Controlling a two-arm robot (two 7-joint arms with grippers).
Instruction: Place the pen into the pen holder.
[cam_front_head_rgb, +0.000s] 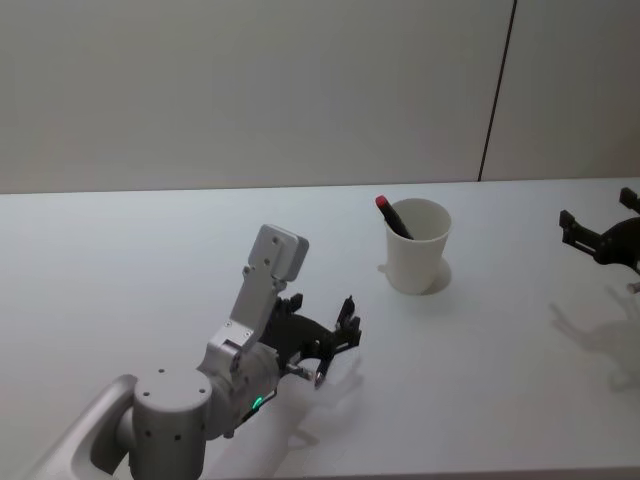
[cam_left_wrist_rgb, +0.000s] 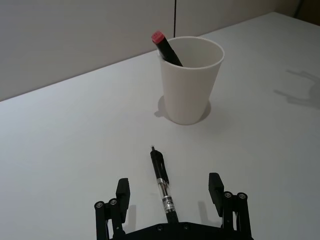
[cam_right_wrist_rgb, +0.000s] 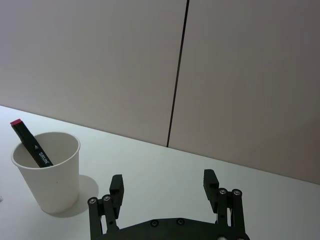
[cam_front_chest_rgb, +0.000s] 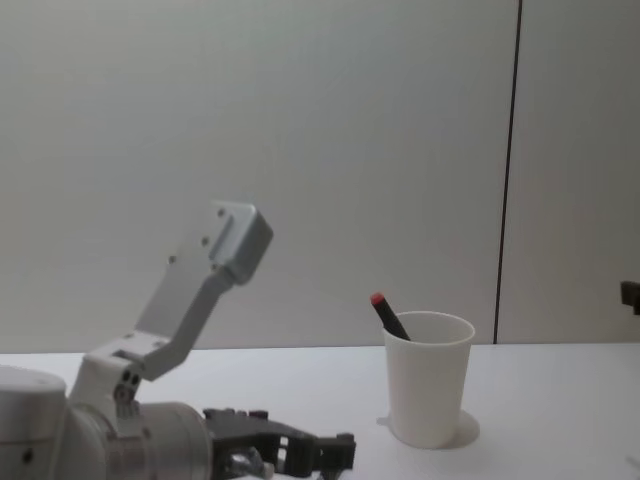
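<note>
A black and clear pen (cam_left_wrist_rgb: 161, 181) lies on the white table, pointing at the pen holder. My left gripper (cam_left_wrist_rgb: 169, 186) is open, its fingers standing well clear on either side of the pen. In the head view the left gripper (cam_front_head_rgb: 335, 345) hovers low, left of and nearer than the pen holder (cam_front_head_rgb: 418, 262). This white paper cup (cam_left_wrist_rgb: 190, 85) stands upright and holds a black marker with a red cap (cam_left_wrist_rgb: 165, 46) leaning on its rim. My right gripper (cam_right_wrist_rgb: 163, 182) is open and idle at the far right (cam_front_head_rgb: 600, 240), apart from the cup (cam_right_wrist_rgb: 47, 180).
The white table (cam_front_head_rgb: 150, 260) stretches wide around the cup, backed by a plain wall with a dark vertical seam (cam_front_head_rgb: 497, 90). The left arm's white links (cam_front_chest_rgb: 200, 290) rise at the front left.
</note>
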